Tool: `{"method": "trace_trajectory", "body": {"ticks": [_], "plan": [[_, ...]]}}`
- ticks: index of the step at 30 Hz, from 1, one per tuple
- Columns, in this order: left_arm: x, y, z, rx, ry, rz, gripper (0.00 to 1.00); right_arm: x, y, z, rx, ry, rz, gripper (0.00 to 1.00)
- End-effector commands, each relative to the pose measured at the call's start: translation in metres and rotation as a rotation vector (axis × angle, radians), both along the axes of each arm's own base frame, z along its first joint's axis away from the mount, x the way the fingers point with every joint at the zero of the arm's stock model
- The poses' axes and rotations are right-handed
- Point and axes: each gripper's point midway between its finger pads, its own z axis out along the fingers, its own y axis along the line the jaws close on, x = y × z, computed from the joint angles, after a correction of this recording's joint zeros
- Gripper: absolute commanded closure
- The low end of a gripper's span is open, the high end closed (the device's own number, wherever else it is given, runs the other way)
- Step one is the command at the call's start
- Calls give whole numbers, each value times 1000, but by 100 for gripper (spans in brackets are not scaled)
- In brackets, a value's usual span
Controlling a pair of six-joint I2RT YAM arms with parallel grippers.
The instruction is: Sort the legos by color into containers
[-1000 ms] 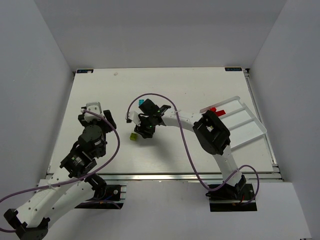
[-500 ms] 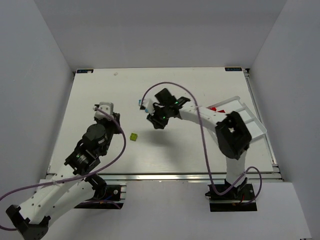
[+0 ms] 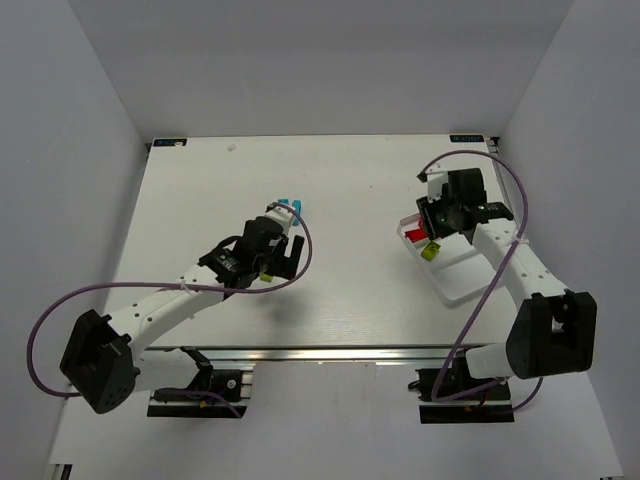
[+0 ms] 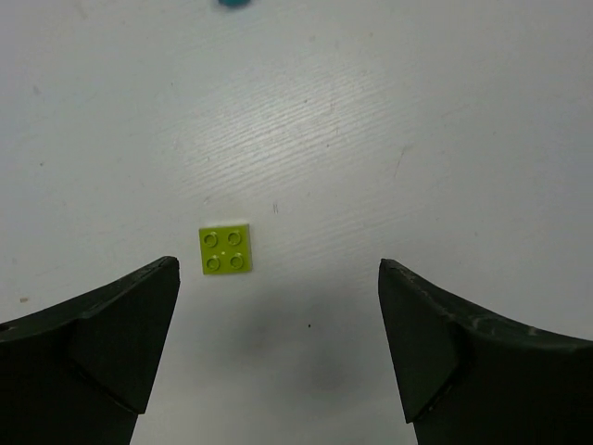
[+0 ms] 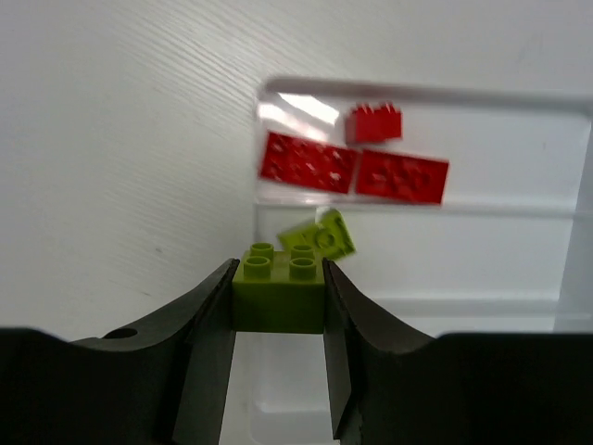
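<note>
Lime green plastic brick (image 5: 278, 278) is pinched in my right gripper (image 5: 278, 298) over the white plastic tray (image 5: 519, 97). My left gripper (image 4: 276, 278) is spread wide above another lime brick (image 4: 225, 250) on the table (image 4: 417, 139).

Left pincer (image 4: 276, 287) spread wide, facing down; right pincer (image 5: 278, 311) clamped on lime brick (image 5: 278, 283).

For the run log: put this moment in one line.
left tool open above loose lime brick | right tool shut on held lime brick over tray | red bricks inside
</note>
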Motion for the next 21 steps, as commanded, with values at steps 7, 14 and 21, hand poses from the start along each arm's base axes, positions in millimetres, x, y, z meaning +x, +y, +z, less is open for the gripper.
{"method": "trace_trajectory", "body": {"ticks": [7,14,21], "plan": [[-3,6,-15,80,81,17,2,-1,-95,-65,-86,196,-204,100],[-5,5,-28,107,123,12,2,0,-106,-79,-75,242,-196,60],[-8,6,-43,142,171,7,2,23,-107,-72,-35,227,-185,38]]}}
